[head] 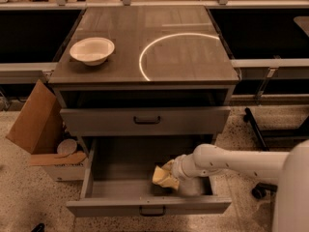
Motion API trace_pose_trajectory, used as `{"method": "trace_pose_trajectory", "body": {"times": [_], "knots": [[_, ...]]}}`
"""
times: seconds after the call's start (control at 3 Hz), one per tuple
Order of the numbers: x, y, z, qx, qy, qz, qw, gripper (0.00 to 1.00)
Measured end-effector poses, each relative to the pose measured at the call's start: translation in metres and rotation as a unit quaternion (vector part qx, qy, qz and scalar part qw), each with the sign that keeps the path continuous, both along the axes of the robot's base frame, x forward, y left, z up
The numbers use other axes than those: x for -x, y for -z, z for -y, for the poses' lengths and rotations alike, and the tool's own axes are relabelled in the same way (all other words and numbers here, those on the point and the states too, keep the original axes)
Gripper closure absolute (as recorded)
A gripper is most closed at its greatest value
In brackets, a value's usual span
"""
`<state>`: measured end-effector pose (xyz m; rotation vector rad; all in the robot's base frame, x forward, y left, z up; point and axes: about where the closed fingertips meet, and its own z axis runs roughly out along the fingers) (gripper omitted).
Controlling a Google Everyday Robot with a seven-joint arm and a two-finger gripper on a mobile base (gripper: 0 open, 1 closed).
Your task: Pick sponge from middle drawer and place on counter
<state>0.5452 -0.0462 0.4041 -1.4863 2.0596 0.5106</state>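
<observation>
The middle drawer is pulled open below the cabinet, its front panel low in the camera view. The pale-yellow sponge is inside it, right of centre, crumpled and tilted at the tip of my gripper. My white arm reaches in from the right, and the gripper is shut on the sponge, just above the drawer floor. The dark counter with its pale arc line lies above.
A white bowl stands on the counter's left side. A closed grey drawer front sits above the open drawer. An open cardboard box leans against the cabinet's left. A black wheeled stand base is at the right.
</observation>
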Motion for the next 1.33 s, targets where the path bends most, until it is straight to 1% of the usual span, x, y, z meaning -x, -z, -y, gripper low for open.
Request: {"method": "trace_pose_trajectory", "body": {"times": [0.33, 0.67, 1.0, 1.33], "knots": [[0.008, -0.026, 0.019, -0.021, 0.014, 0.004, 0.9997, 1.0], [0.011, -0.051, 0.032, -0.034, 0.025, 0.011, 0.9991, 1.0], [0.013, -0.073, 0.04, -0.065, 0.04, 0.015, 0.997, 1.0], [0.013, -0.073, 0.04, -0.065, 0.039, 0.015, 0.997, 1.0]]}}
